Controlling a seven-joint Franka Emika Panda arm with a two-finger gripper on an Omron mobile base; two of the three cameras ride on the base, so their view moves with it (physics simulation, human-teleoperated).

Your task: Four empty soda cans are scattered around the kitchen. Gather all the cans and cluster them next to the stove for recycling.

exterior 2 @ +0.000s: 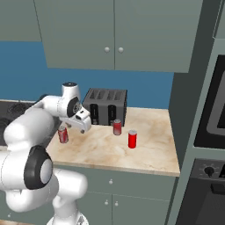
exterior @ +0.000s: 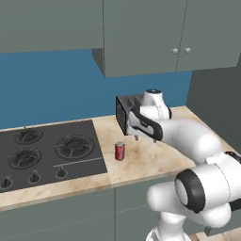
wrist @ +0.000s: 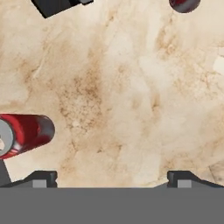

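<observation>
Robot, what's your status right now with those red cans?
Gripper open, empty, over beige marble counter. Three red soda cans standing: one beside black stove, two near black toaster. Nothing blocking.

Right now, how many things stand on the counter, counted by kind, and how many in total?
Red soda cans: 3
Black toaster: 1
Total: 4

Glossy red can [wrist: 26, 133], polished beige marble counter [wrist: 131, 109].
</observation>
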